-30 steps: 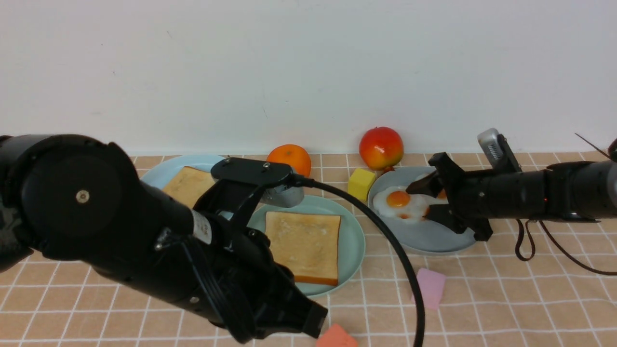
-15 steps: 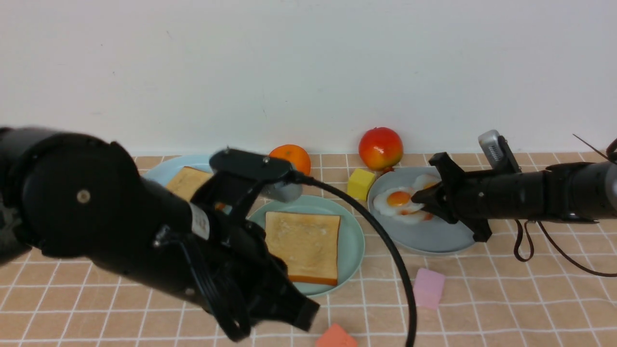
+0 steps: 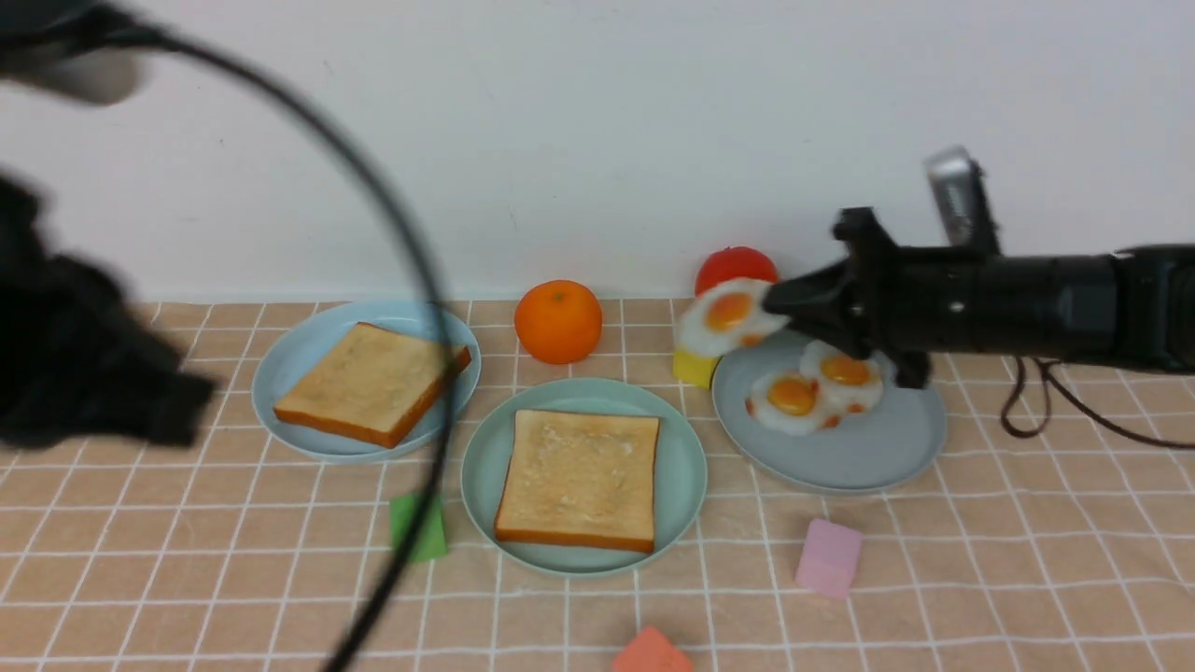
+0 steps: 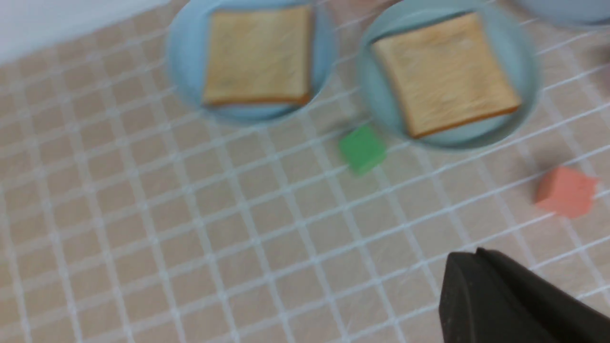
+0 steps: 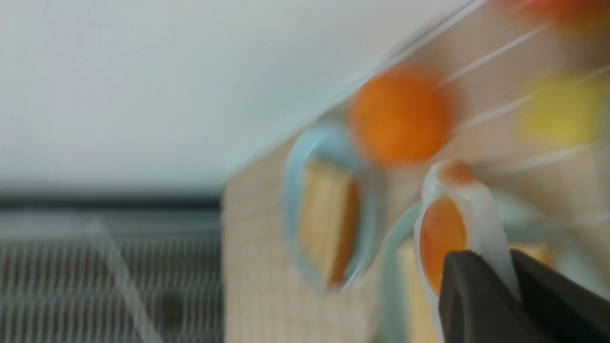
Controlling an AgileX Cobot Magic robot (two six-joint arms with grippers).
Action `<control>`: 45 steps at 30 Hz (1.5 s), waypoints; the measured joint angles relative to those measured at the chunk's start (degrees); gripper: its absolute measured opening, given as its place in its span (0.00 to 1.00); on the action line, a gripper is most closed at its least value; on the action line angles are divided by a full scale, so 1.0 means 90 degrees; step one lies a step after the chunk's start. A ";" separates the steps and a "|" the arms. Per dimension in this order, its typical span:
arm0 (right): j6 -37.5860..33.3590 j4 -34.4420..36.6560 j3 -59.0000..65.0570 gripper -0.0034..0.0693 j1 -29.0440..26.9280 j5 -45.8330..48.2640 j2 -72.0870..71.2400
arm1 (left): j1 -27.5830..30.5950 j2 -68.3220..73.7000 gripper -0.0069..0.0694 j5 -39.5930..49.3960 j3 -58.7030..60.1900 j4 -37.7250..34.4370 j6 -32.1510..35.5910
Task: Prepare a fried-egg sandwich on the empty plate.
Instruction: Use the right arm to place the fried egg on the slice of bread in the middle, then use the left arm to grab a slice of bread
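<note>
Right hand (image 3: 777, 301): closed on one fried egg (image 3: 731, 317), raised near the grey-blue plate (image 3: 896, 448), which carries two more eggs (image 3: 819, 387). Mint-green plate (image 3: 680, 476), centre: one toast slice (image 3: 579, 481). Pale-blue plate (image 3: 280, 373), far left: one slice.

Left wrist view: left hand (image 4: 481, 255) closed, nothing gripped; two plates with one slice each.

Right wrist view: one egg pinched between fingertips (image 5: 464, 271).

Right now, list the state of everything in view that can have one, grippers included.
Right gripper: shut on a fried egg, lifted
Left gripper: shut, holding nothing
Mint-green plate: holds one toast slice, lying flat with no egg on it
Pale blue plate: holds one toast slice
Grey-blue plate: holds two fried eggs
</note>
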 joint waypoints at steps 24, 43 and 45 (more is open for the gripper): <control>-0.1632 0.0067 -0.0007 0.52 0.1701 -0.1837 0.0872 | 0.0000 -0.0919 0.10 -0.0506 0.1348 -0.0033 -0.0997; 0.0313 -0.5376 -0.1641 0.51 0.1191 0.1694 -0.2223 | 0.0125 -0.0198 0.11 -0.2123 0.1891 0.0971 -0.1497; 0.0629 -0.6045 -0.1641 0.32 0.1569 0.1878 -0.2692 | 0.0601 0.0238 0.11 -0.2272 0.1681 0.1183 -0.1645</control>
